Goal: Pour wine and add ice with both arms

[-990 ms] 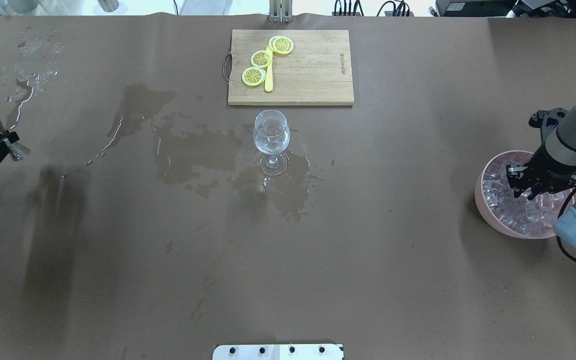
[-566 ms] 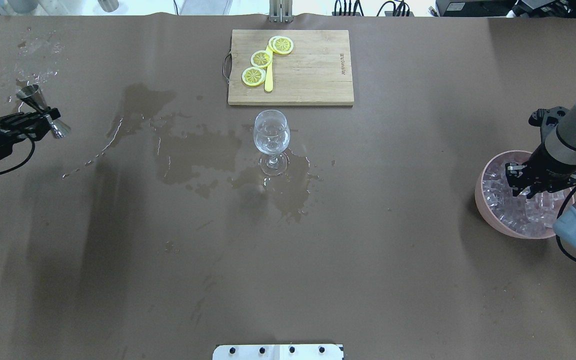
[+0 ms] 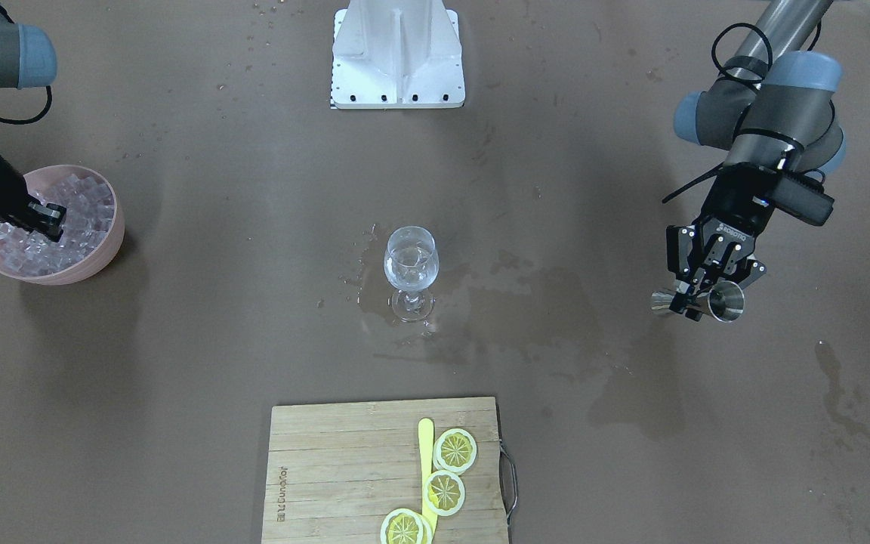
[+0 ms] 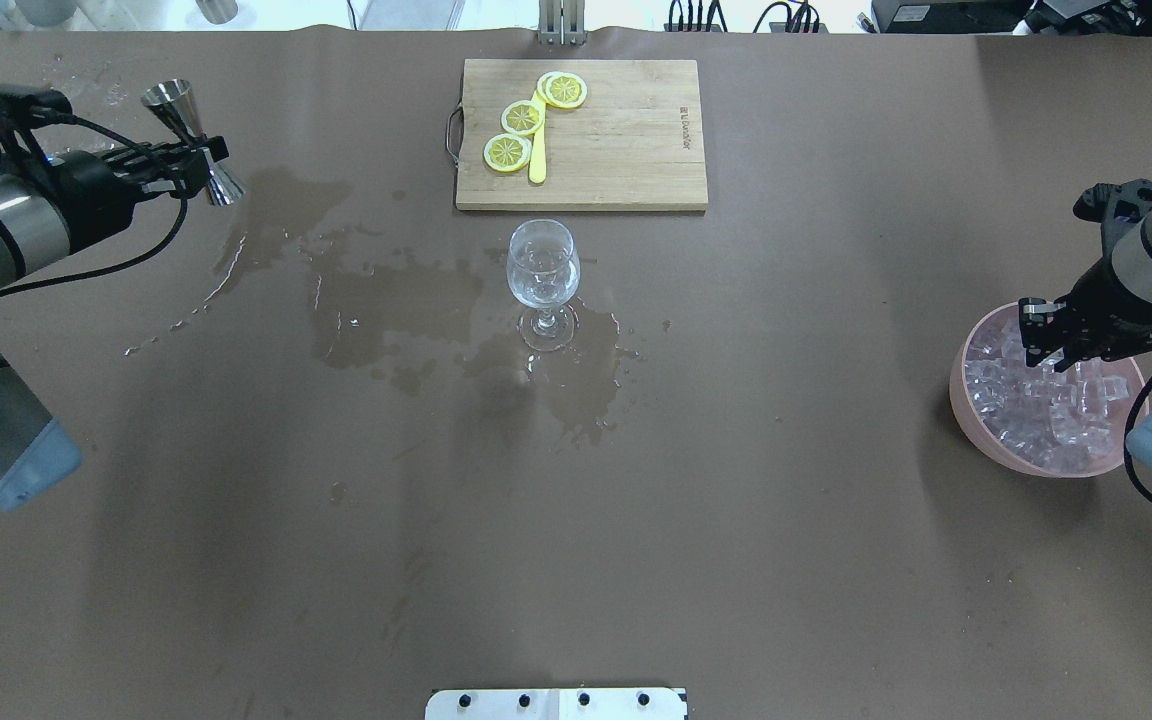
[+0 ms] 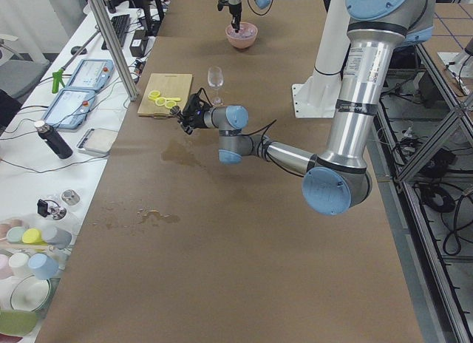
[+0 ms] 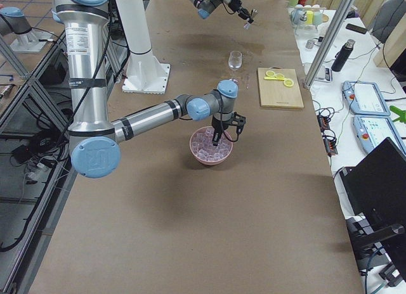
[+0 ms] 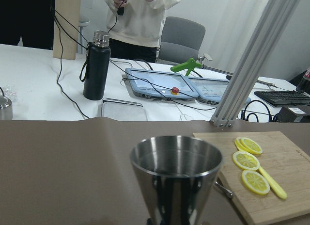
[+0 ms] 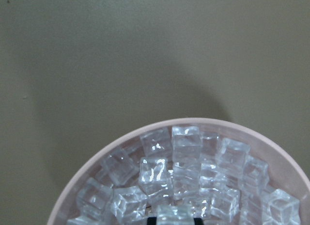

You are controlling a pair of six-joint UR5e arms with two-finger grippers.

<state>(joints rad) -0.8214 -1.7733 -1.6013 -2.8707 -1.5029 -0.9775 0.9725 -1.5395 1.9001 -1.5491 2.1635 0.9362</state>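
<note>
**Overhead:** L claw (image 4: 204, 157) is clamped on the waist of the jigger (image 4: 174, 110), held up over the far-left desk (image 4: 736, 500). The glass (image 4: 542, 262) stands mid-desk, to that claw's right and nearer the robot, well apart. A little clear liquid, prob. the wine (image 4: 540, 285), seems to sit low in it. Wet patches (image 4: 391, 300) lie between claw and glass. R claw (image 4: 1054, 352) points down at the ice (image 4: 1031, 425), heaped in a pink bowl (image 4: 968, 410) at the desk's right end. L claw is the nearer one to the glass.

**Front:** the jigger's mouth faces the camera, with the jaws narrow across its waist. R claw's tips are just above the cubes with little gap. Whether a cube is pinched can't be told.

**Sides:** the jigger hangs clear above the desk. R claw drops about straight down over the bowl.

**L wrist:** the jigger's long axis is near vertical, mouth up. The inside is dark, so no telling if wine is in it. The board (image 7: 281, 186) w/ lemon slices (image 7: 246, 160) lies ahead-right.

**R wrist:** ice is directly below, and one cube sits against a black tip at the bottom edge.

The next move likely needs the jigger carried sideways to the glass, kept upright till it's over the rim.

**Vs 0.6 s ago:** L claw and jigger have gone further in from the desk's left edge, toward the far side. R claw has shifted to the bowl's far rim and looks higher. Glass and board are unmoved.
</note>
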